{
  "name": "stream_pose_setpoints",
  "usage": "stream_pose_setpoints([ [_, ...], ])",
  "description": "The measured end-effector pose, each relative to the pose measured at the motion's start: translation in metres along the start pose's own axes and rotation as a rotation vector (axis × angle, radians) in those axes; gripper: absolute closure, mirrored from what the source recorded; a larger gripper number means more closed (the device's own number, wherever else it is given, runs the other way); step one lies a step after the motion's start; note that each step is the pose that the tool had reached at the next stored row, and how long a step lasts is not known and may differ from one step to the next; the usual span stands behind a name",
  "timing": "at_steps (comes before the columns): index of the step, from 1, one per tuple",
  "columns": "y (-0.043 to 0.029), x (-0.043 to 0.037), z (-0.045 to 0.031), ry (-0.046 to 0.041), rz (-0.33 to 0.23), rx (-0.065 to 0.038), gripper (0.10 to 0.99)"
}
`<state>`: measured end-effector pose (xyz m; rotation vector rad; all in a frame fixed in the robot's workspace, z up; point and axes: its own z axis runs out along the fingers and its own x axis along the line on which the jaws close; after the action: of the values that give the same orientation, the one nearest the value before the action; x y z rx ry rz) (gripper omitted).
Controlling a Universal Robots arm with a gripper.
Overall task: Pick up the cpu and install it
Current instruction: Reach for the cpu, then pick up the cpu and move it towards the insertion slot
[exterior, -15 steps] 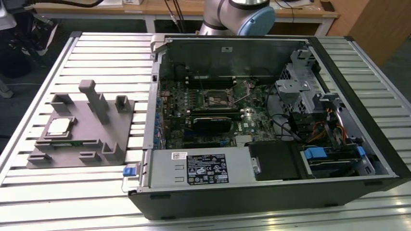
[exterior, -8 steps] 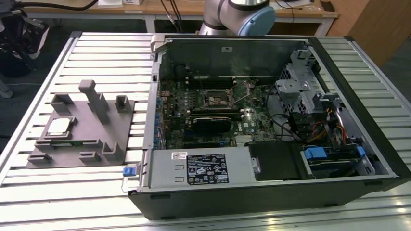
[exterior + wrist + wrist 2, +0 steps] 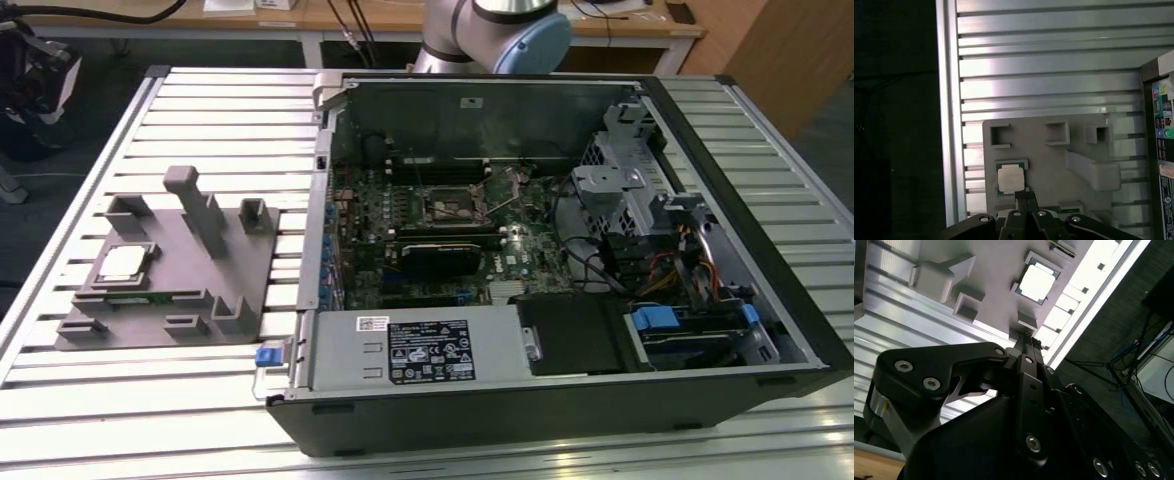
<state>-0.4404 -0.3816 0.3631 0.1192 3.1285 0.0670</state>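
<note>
Worktop [image 3: 200,110]: slatted aluminium, carrying two items side by side. A grey tray [image 3: 180,255] lies toward the exterior view's left. An open computer case [image 3: 534,425] lies just beside it toward the exterior view's right, with its side panel off.

Cpu [image 3: 123,262]: lying flat in a square recess of the tray, metal top upward, near the tray's edge on the exterior view's left. It is well apart from the case. In both wrist views the cpu [image 3: 1010,178] [image 3: 1038,282] sits squarely within its recess, with nothing resting on it.

Tray: several raised blocks and a tall upright post [image 3: 200,215] stand on it. The post is apart from the cpu, toward the case side.

Gripper [image 3: 1025,195]: clenched, fingertips pressed together with nothing between them. In the first wrist view its tips line up just beside the cpu's recess. They are held above the tray [image 3: 1054,160] and not touching the chip. The second wrist view shows the gripper [image 3: 1026,335] likewise closed, pointing down at the tray [image 3: 999,270], with the cpu lying free beyond the tips.

Case interior: the motherboard lies flat, with a black square socket frame [image 3: 447,205] near its middle. A power supply [image 3: 414,348] sits along the near wall.

Arm [image 3: 494,30]: its base joint stands behind the case, at the far edge of the worktop.
</note>
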Motion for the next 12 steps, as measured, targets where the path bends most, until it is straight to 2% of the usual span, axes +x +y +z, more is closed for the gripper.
stream_pose_setpoints([
  [3, -0.0005, 0.0065, 0.0005, 0.0001, 0.000, 0.000, 0.980],
  [6, -0.0008, 0.0090, 0.0017, 0.0009, 0.000, 0.000, 0.980],
  [9, -0.0008, 0.0094, 0.0039, 0.0114, 0.001, 0.001, 0.980],
  [12, -0.0011, 0.0096, 0.0070, 0.0134, 0.001, 0.002, 0.980],
])
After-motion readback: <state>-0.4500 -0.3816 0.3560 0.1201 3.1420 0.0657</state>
